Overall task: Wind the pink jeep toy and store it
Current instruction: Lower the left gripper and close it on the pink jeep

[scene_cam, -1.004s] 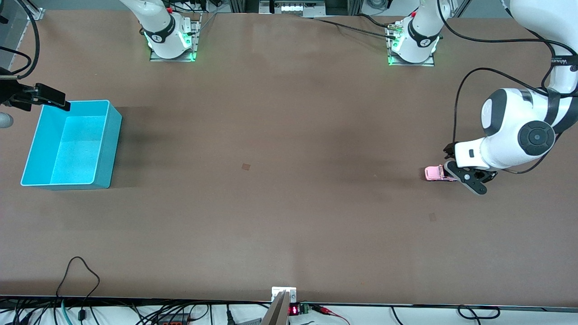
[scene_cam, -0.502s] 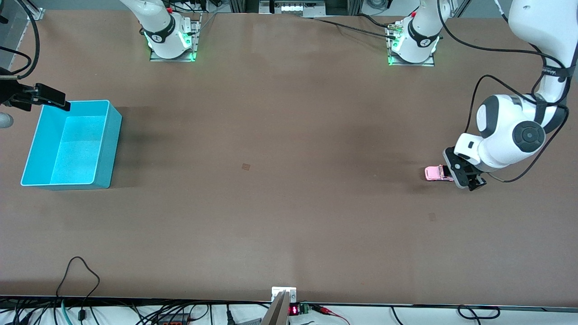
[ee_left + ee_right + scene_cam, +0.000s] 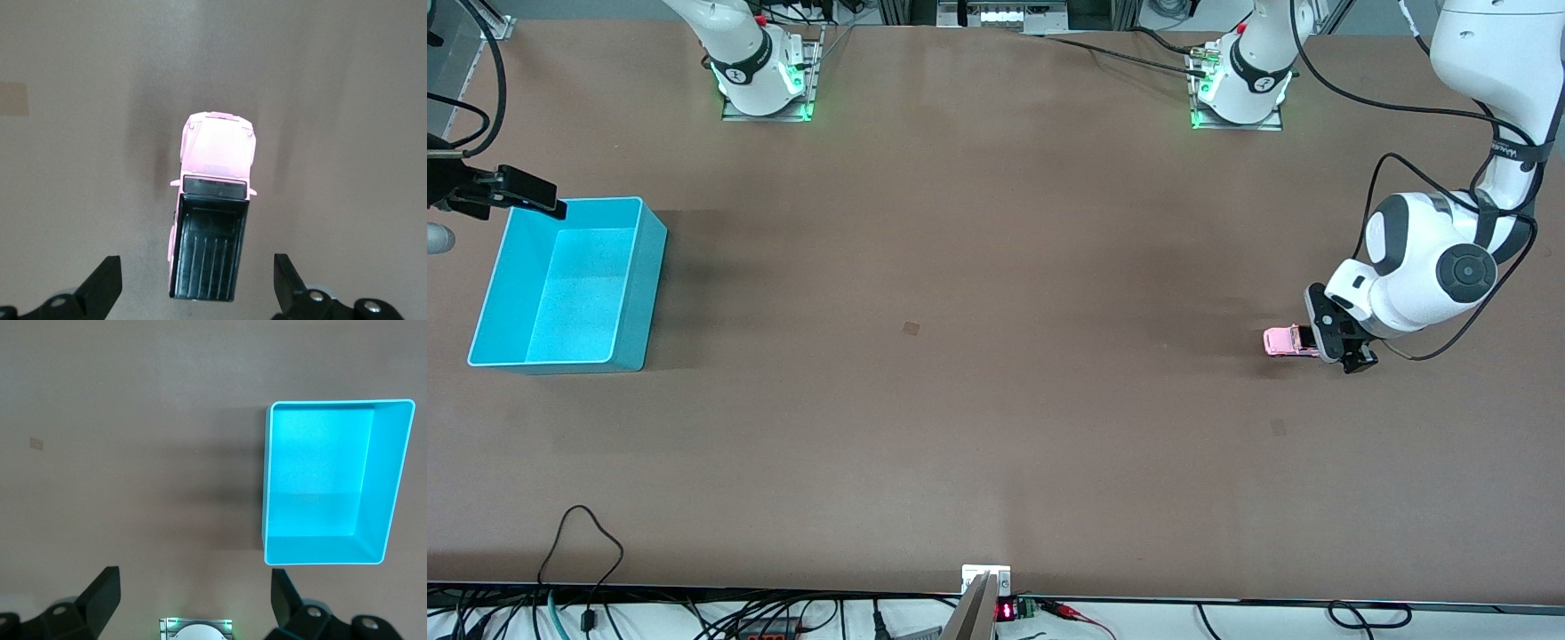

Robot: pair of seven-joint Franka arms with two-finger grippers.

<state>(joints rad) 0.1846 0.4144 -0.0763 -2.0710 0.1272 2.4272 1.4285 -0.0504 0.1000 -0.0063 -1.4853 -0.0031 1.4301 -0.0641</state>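
The pink jeep toy (image 3: 1284, 341) stands on the brown table toward the left arm's end. In the left wrist view the pink jeep toy (image 3: 212, 220) shows its pink hood and black roof. My left gripper (image 3: 1319, 342) is low over the jeep's rear end, open. Its fingers (image 3: 103, 283) stand on either side of the black roof with wide gaps, touching nothing. My right gripper (image 3: 520, 197) waits open and empty, up above the table beside the turquoise bin (image 3: 647, 284). The right wrist view shows its open gripper (image 3: 192, 587) and the empty bin (image 3: 385, 480).
The two arm bases (image 3: 765, 80) (image 3: 1240, 89) stand along the table edge farthest from the front camera. Small tape marks (image 3: 911, 328) (image 3: 1279, 427) lie flat on the table. Cables (image 3: 578, 542) run along the edge nearest the camera.
My left arm has turned its wrist and drawn the gripper in over the jeep's rear end. The jeep, the bin and the right arm have not moved.
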